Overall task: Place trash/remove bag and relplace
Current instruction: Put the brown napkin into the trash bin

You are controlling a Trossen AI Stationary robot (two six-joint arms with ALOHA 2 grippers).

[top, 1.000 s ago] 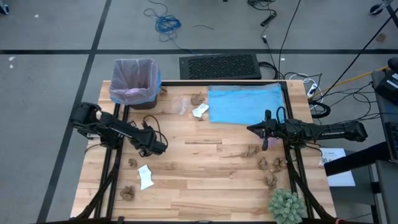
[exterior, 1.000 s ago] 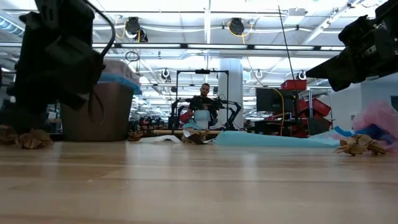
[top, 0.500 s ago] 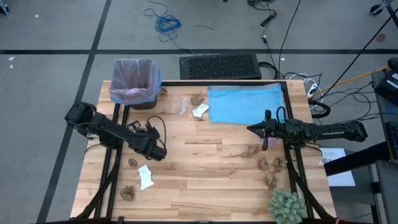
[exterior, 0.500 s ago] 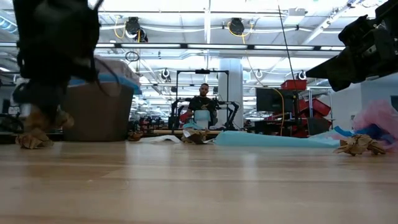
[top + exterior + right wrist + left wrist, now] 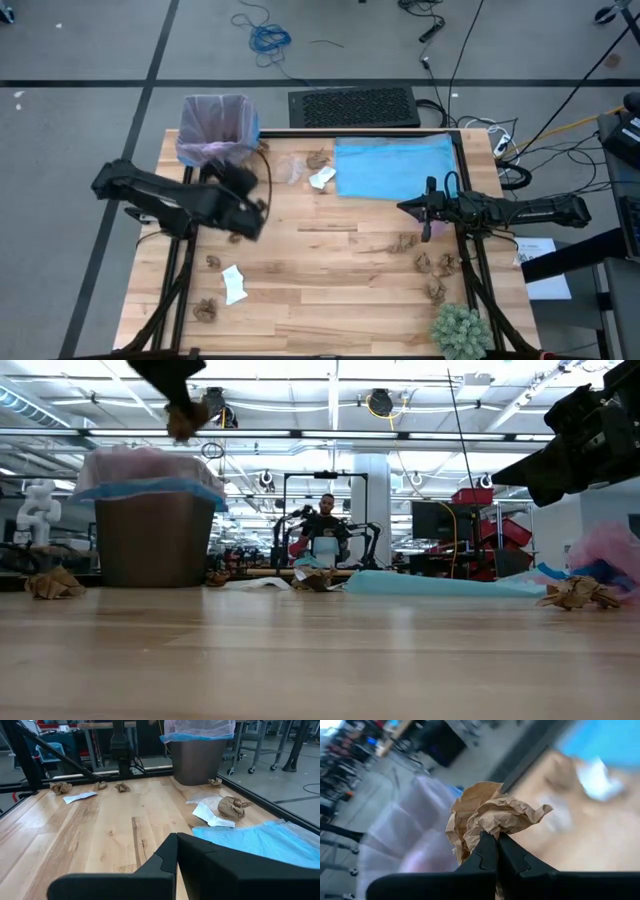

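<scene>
One crumpled brown paper wad sits pinched between dark fingers.

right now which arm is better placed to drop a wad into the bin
Left. The left gripper is shut on a brown paper wad, lifted close beside the lined bin. The right gripper is shut, empty, across the table.

This is a robotics lab in a large open industrial hall. The low view looks across a wooden surface to an exposed ceiling with strip lights, ducts and pipes, and to metal-framed workstations with monitors beyond. A seated person works at another two-arm robot rig. From above, a grey concrete floor carries loose cables around the surface's far edge.
</scene>
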